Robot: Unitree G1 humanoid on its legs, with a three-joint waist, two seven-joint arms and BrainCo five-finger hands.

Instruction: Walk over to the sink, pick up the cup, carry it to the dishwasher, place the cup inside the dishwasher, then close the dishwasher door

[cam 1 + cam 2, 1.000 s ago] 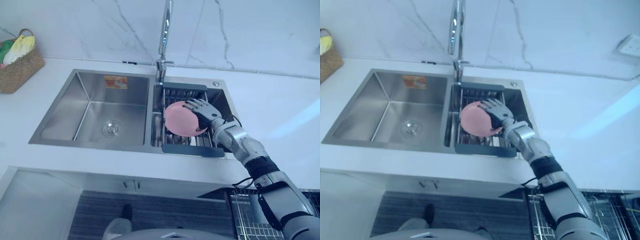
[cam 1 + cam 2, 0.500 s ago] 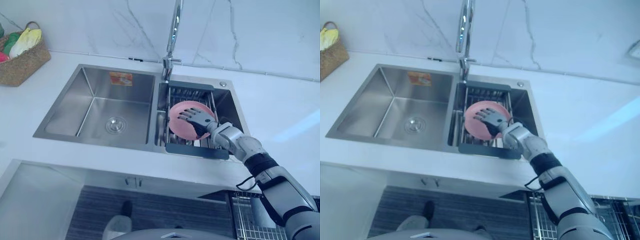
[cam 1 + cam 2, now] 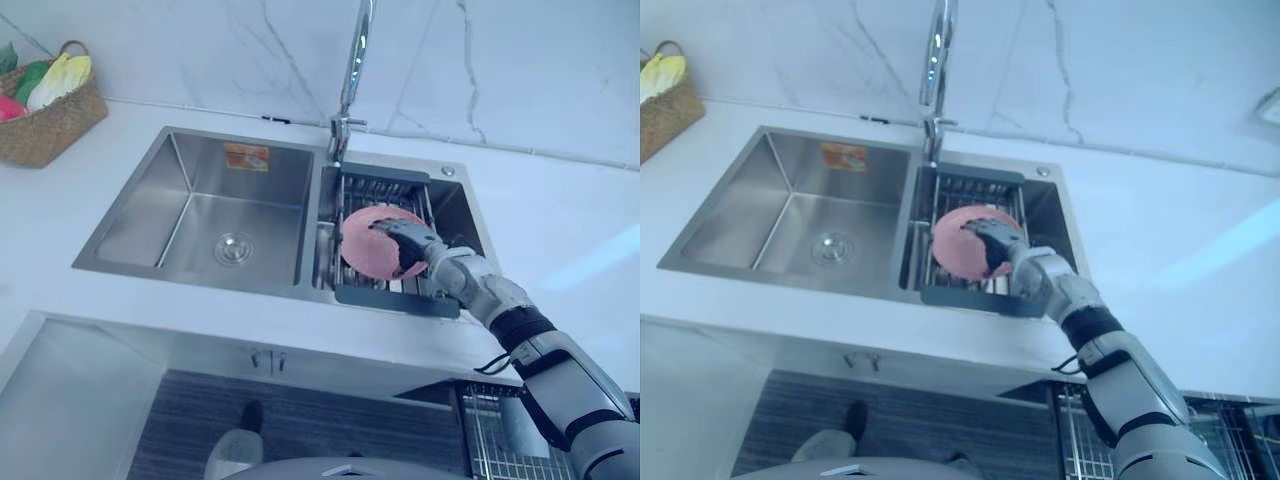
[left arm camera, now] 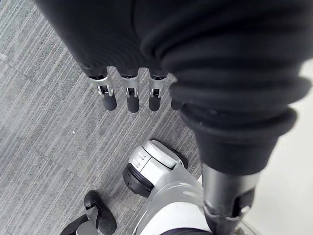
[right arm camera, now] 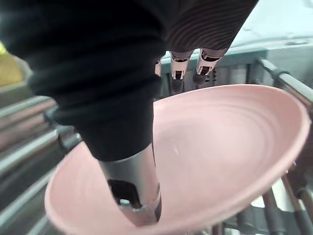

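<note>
1 of 5 steps looks done: the robot stands at the sink (image 3: 190, 175). step 2, the pick-up, is in hand.

note: the pink thing in the sink's right basin is a shallow dish (image 3: 362, 245), not cup-shaped. it lies in the drain rack (image 3: 385, 188) there.

right hand (image 3: 408, 240) is on the dish. in the right wrist view the thumb (image 5: 132, 191) lies against the inside and the fingers (image 5: 177, 68) reach over the far rim, but the hand is open, not pinching the dish wall. the dish looks to rest on the rack bars; lift not yet seen.

left hand (image 4: 128, 95) hangs over the floor, fingers straight, holding nothing.

wire basket (image 3: 492, 440) shows low and right of the sink, likely the dishwasher's; cannot tell for sure.

left to do, by my reading: lift, carry, place inside, close door. 4 steps.
</note>
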